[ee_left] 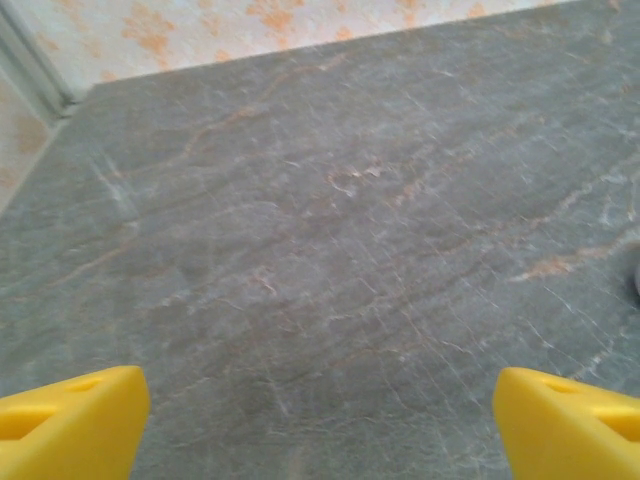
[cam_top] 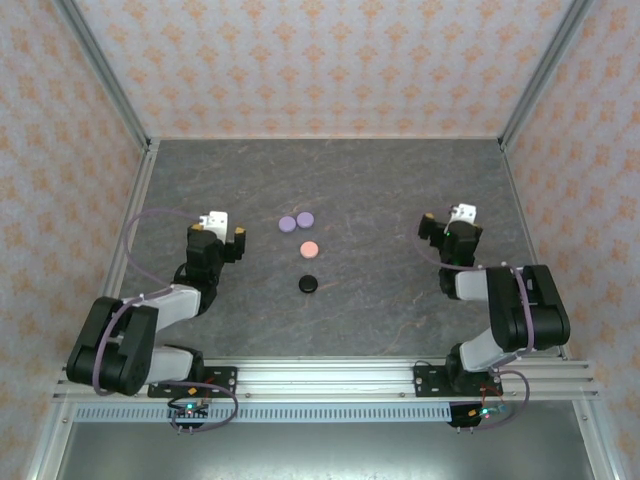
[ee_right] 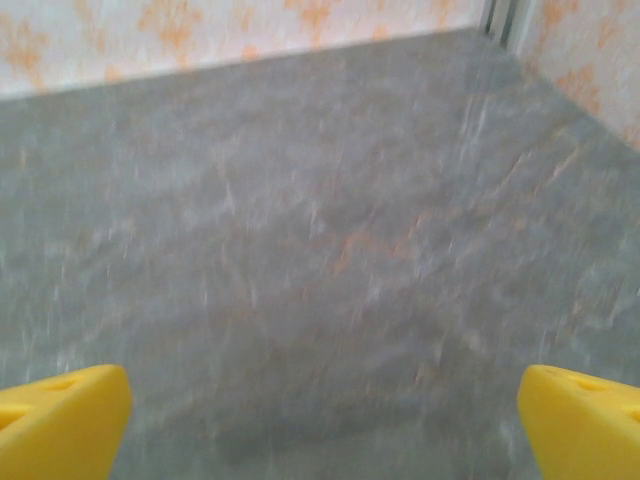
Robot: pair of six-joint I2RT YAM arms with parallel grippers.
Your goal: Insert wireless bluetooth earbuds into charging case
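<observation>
Top view, surface: a dark grey, stone-veined tabletop (cam_top: 400,300), flat and matte.
Top view, room: pale wallpapered walls with an orange floral print (cam_top: 320,60) on three sides, grey metal posts in the far corners, and a ribbed aluminium rail (cam_top: 320,380) along the near edge carrying both arm bases.
Top view, cases: two lilac round charging cases (cam_top: 296,221) touch each other mid-table. A pink round case (cam_top: 309,248) lies just nearer, and a black round case (cam_top: 309,284) nearer again. All are lid-down and apart from both arms.
Top view, earbuds: too small to make out.
Top view, left gripper (cam_top: 222,233): jaws spread wide and empty, left of the cases.
Top view, right gripper (cam_top: 448,226): spread fully and empty, well to the right of the cases.
Left wrist view: yellow fingertips (ee_left: 70,425) sit at the two lower corners with bare veined tabletop between them. A dark sliver at the right edge cannot be identified.
Right wrist view: yellow fingertips (ee_right: 60,420) stand wide apart over blurred bare tabletop, with wallpaper and a post beyond.
</observation>
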